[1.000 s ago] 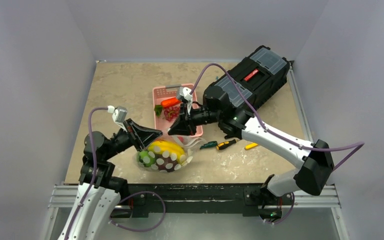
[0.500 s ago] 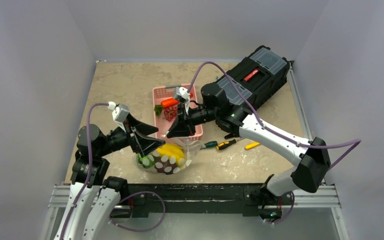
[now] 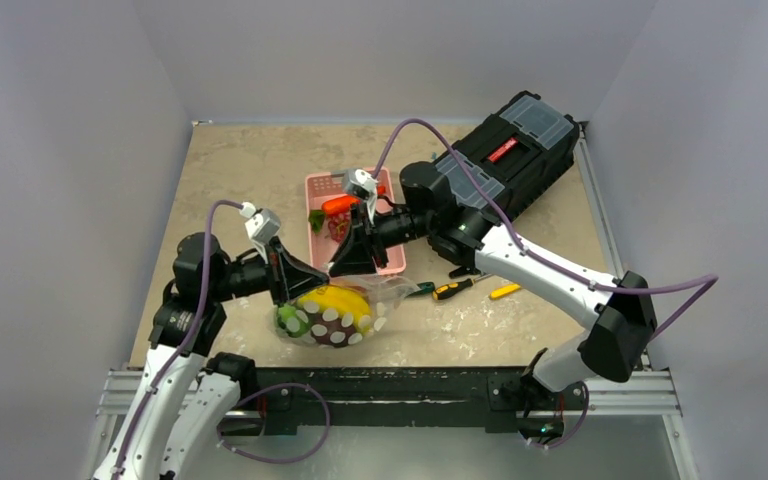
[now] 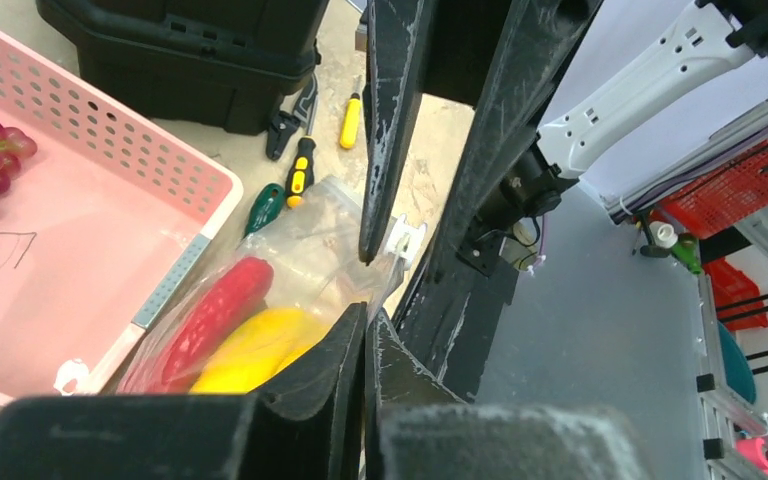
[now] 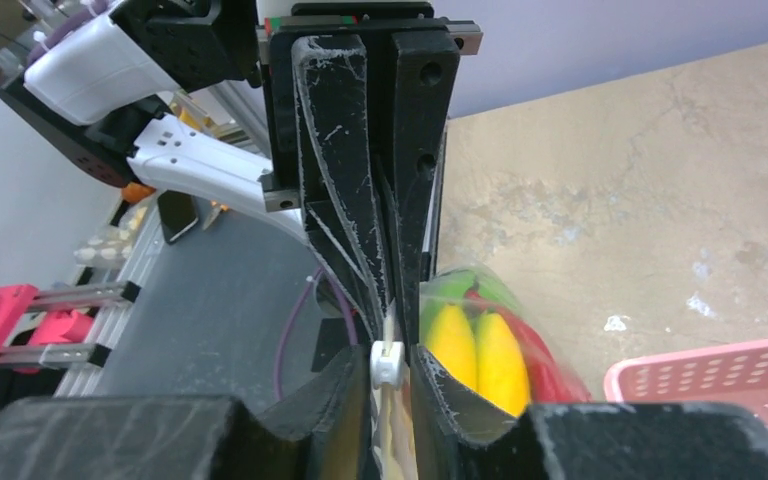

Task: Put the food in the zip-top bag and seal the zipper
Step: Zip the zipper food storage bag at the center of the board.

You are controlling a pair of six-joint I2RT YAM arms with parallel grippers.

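The zip-top bag (image 3: pixel 332 318), with the food (image 3: pixel 338 298) enclosed in it, is seen just beneath both sets of jaws. The jaws of the left gripper (image 4: pixel 367 322) are pressed together at the bag's mouth edge, and the white slider of the zipper (image 5: pixel 387 364) sits loose between those of the right gripper (image 5: pixel 390 354).

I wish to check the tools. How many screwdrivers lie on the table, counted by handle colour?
Green screwdriver: 1
Yellow-and-black screwdriver: 1
Yellow screwdriver: 1
Total: 3
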